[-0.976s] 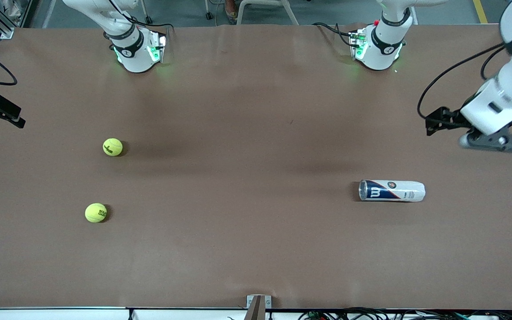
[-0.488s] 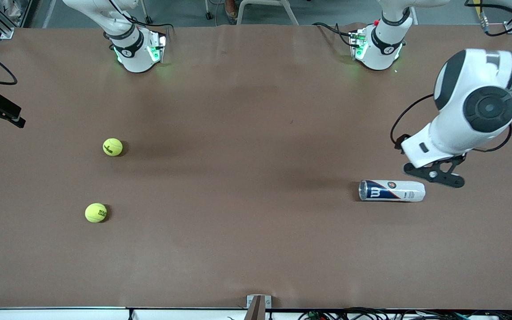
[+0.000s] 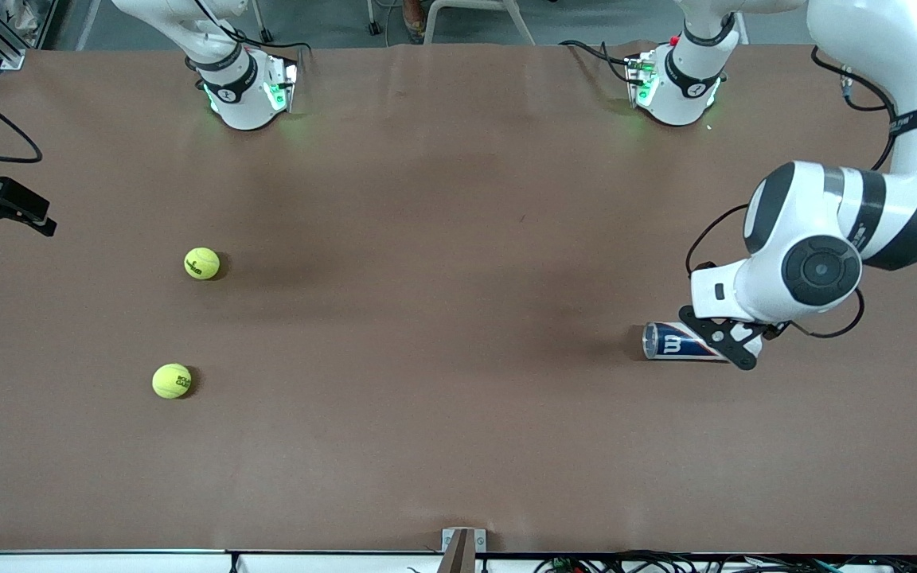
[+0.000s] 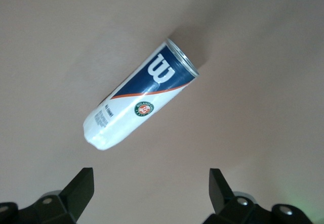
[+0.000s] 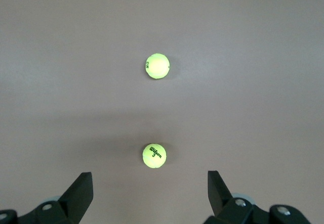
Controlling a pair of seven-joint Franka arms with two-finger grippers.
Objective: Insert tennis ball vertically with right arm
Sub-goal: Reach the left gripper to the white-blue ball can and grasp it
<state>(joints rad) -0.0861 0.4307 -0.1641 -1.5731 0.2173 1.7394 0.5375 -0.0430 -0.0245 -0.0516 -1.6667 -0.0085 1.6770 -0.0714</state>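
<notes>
Brown table [image 3: 442, 438]: 2 balls [image 3: 201, 263] (1 can [image 3: 669, 341])

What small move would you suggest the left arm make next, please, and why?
Probably lower the left gripper onto the tennis ball can: the can lies on its side on the table, its fingers are open above it, and the right gripper is starting to move.
</notes>
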